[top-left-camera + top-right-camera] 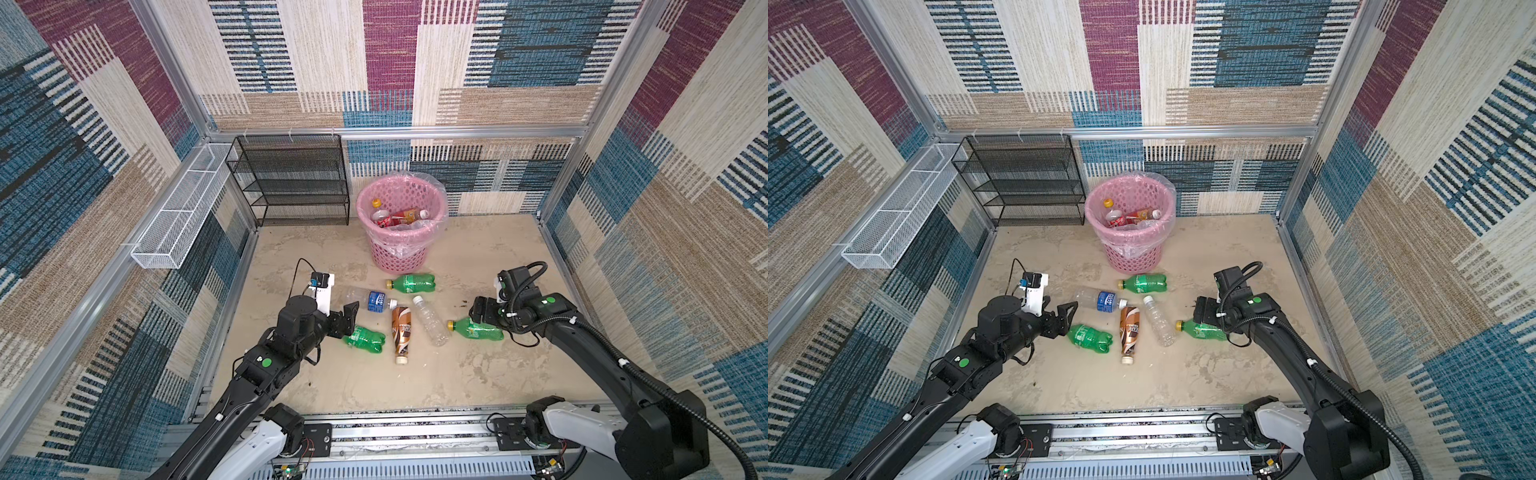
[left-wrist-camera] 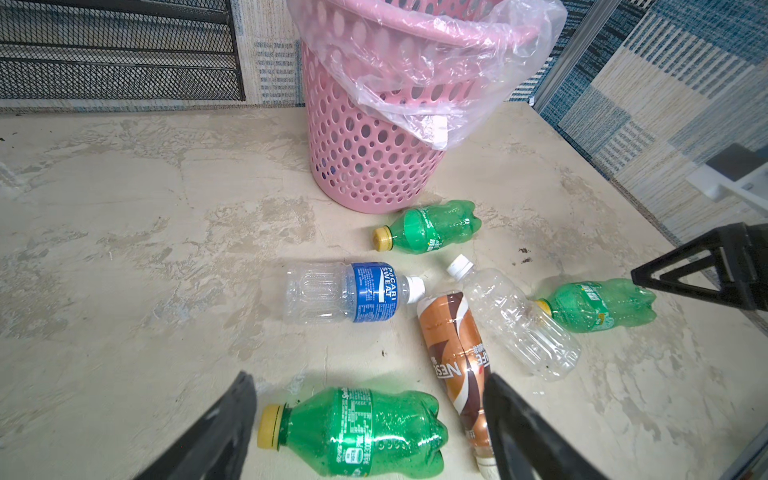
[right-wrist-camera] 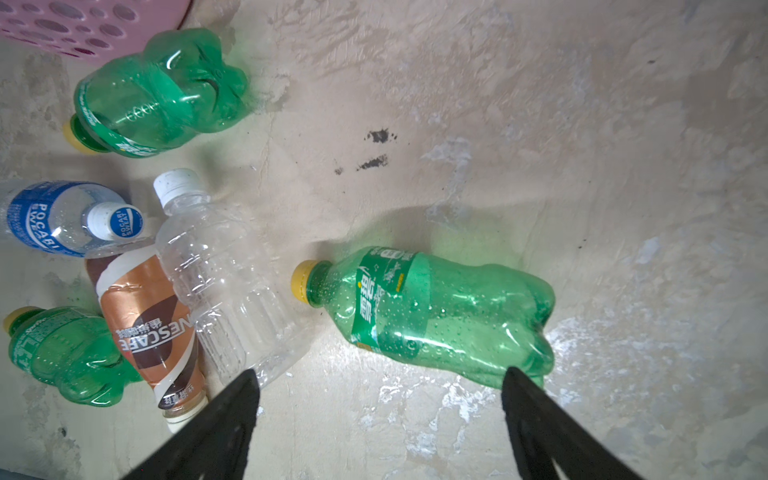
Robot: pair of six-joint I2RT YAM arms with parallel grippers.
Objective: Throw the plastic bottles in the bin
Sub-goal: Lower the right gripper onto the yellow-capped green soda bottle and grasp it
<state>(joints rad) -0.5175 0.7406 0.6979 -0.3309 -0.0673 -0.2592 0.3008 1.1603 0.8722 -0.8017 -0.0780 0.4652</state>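
My left end effector (image 2: 368, 380) stands apart, and the left green bottle (image 2: 353, 432) lies between its jaws on the tabletop (image 1: 478, 374), not gripped. My right end effector (image 3: 379, 374) is likewise spread wide, low by the base of the right green bottle (image 3: 432, 311). Between these two lie a brown coffee bottle (image 1: 401, 332), a clear bottle (image 1: 432, 320) and a blue-labelled bottle (image 1: 370, 300). A third green bottle (image 1: 411, 282) lies just beside the pink bin (image 1: 386, 259), which holds several bottles (image 1: 409, 215).
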